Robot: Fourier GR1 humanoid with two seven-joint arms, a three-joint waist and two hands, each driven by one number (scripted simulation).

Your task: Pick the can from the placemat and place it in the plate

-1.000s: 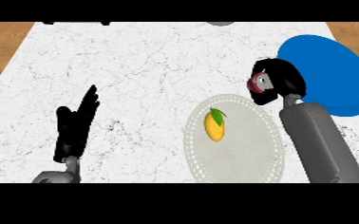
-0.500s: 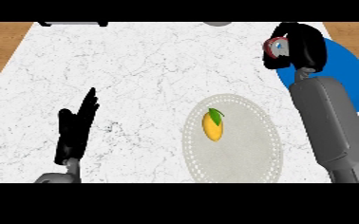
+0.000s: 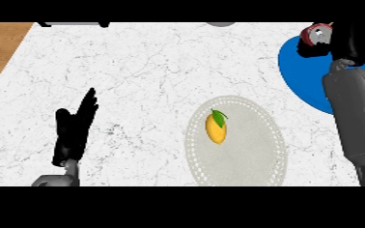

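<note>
The right robot hand [image 3: 345, 41] curled round the can [image 3: 315, 33] above the blue plate [image 3: 303, 75]. The can looked rigid, light and slick-walled, best held round its middle. The left robot hand [image 3: 73, 131] rested open.

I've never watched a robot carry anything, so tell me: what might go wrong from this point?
1. The can is tilted in the right hand at the counter's far edge; it could slip from the fingers.
2. The right forearm hides part of the blue plate, so placement may be off.
</note>
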